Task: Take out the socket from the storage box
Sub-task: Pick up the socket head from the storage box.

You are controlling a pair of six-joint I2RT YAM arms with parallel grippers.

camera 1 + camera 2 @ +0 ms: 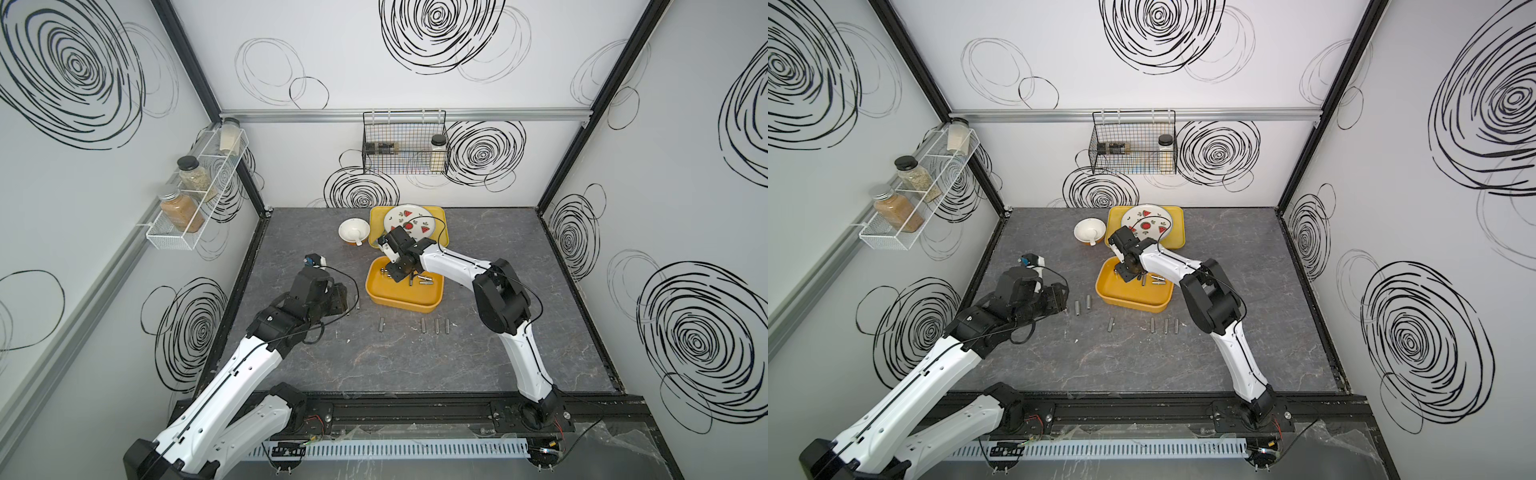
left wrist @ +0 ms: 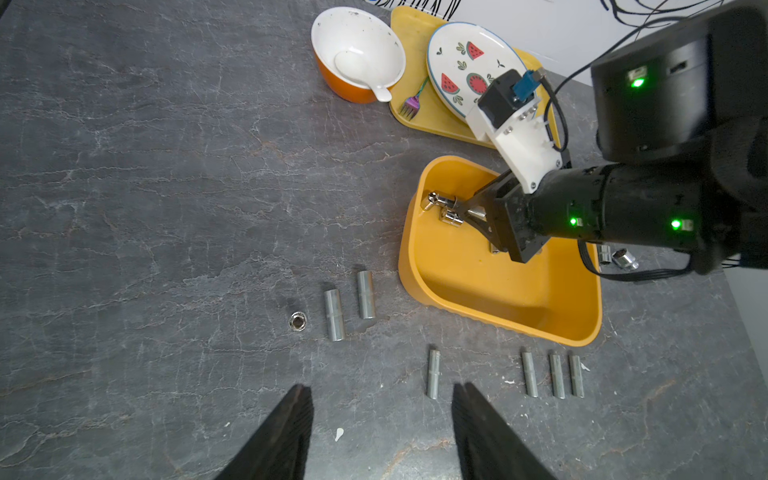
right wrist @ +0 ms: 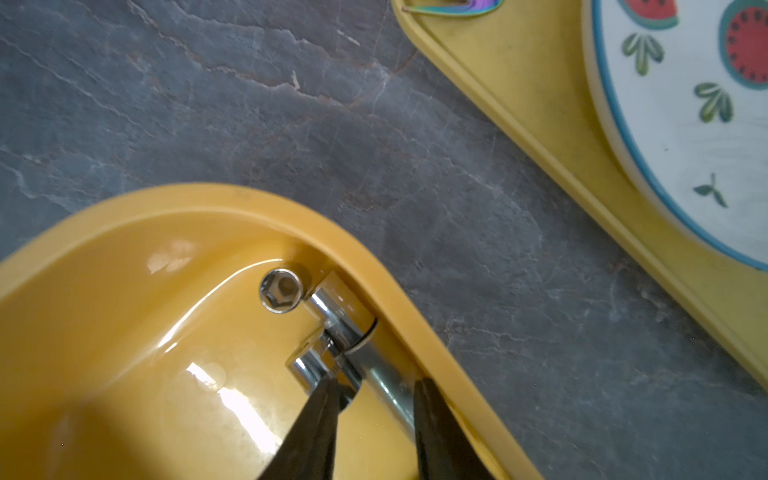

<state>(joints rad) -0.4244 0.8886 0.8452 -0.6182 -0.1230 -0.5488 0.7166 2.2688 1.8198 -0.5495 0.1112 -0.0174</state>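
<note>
The storage box [image 1: 401,301] [image 1: 1133,299] is a deep yellow-orange tub in mid-table. My right gripper [image 3: 376,384] [image 1: 390,271] reaches down into its far corner. Its jaws stand open, one on each side of a long chrome socket [image 3: 386,382] lying along the wall, with a gap still showing on one side. A shorter socket [image 3: 328,316] and an upright one [image 3: 281,289] crowd the same corner. More sockets [image 1: 426,280] lie further along the box floor. My left gripper [image 2: 382,388] [image 1: 1061,297] hovers open over bare table, left of the box, holding nothing.
Several sockets [image 2: 432,374] [image 2: 552,374] lie in a row on the table in front of the box, and others [image 2: 334,313] to its left. Behind it are a flat yellow tray [image 1: 440,241] with a watermelon plate [image 1: 409,220] and fork [image 2: 411,104], and an orange bowl [image 1: 354,232].
</note>
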